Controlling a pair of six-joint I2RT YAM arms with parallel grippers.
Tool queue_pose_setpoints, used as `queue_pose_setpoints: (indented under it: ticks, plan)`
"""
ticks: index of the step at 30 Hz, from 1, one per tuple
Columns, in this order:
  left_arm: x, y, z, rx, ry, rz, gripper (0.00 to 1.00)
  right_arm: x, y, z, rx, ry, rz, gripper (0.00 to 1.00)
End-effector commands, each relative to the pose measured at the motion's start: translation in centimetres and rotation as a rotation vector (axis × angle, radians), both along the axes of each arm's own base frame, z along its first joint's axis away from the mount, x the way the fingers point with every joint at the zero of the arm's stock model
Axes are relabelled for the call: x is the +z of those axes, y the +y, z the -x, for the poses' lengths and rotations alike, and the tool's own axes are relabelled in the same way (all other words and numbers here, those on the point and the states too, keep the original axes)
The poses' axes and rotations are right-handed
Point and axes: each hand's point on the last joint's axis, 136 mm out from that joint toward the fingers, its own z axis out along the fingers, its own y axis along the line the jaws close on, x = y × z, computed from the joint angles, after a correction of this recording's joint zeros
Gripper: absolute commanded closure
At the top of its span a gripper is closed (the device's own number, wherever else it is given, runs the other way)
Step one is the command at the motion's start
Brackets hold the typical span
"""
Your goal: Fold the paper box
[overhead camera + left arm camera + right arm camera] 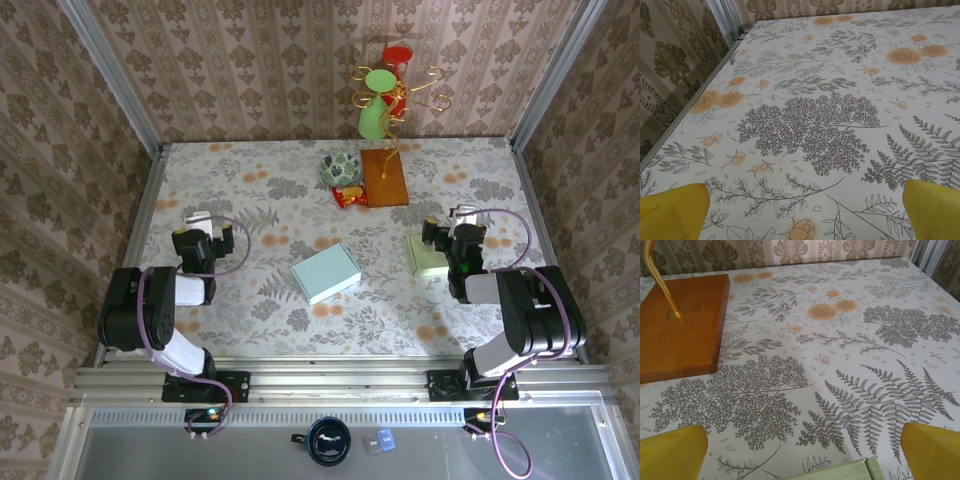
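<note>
Paper box (325, 273): light blue, flat, rectangular, lying skewed at mid-table, toward the near edge. It sits between the two arms, touching neither.

Left gripper (205, 238) is well to the box's left. I see its fingers (672, 210) spread wide over bare tablecloth, holding nothing.

Right gripper (452, 232) is off to the box's right, likewise spread wide and empty. A pale green flat piece (427, 256) lies just beside it.

Table (250, 190) is open all round the box. Wooden base (383, 177), bowl (341, 168) and red packet (349, 196) cluster at the far middle. Side walls stand close behind each arm.
</note>
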Motion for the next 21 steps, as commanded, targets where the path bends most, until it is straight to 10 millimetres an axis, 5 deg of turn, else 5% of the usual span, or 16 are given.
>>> queue_pose_setpoints:
  ticks: [1,21]
  plan:
    - [1.04,0.29,-0.20,0.006,-0.043,-0.019,0.00,0.40,-0.35,-0.36,-0.025,-0.012,0.014,0.00]
    - [1.02,0.19,-0.21,0.003,-0.042,-0.020,0.00,0.74,-0.11,-0.08,-0.025,-0.031,0.034,0.00]
